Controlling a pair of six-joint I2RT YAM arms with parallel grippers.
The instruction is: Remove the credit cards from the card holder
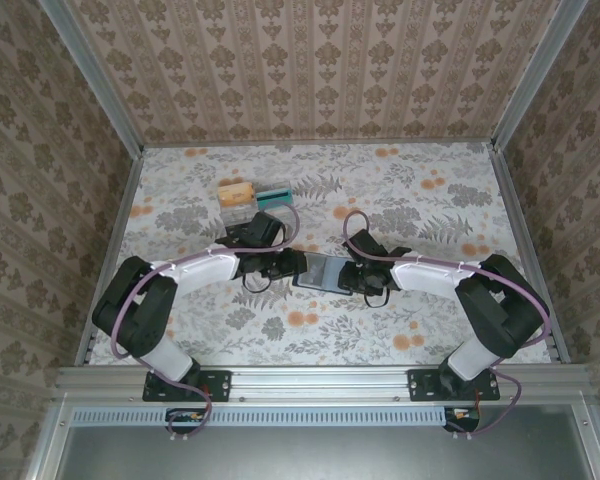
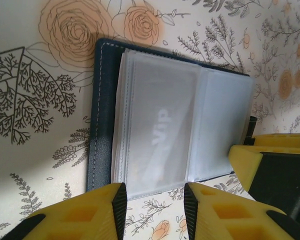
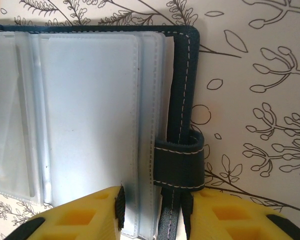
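The card holder [image 1: 325,270] lies open at the table's middle, navy cover [image 2: 102,125] down and greyish see-through pockets up. A pale credit card [image 2: 162,135] with "VIP" lettering shows through one pocket. My left gripper [image 2: 154,192] hovers at the holder's left end [image 1: 292,265], partly open, with the pocket's edge just at its fingertips. From the other side my right gripper [image 3: 153,197] reaches the holder's right end [image 1: 355,272]. Its jaws are partly open around the cover's raised edge [image 3: 179,110] and the pocket sheets beside the strap loop [image 3: 179,162].
A clear plastic tray [image 1: 242,200] stands behind the left arm. A tan card [image 1: 238,190] and a teal card [image 1: 273,195] lie in it. Papered walls and metal rails ring the flowered table [image 1: 450,200]. A right finger [image 2: 245,160] shows in the left wrist view.
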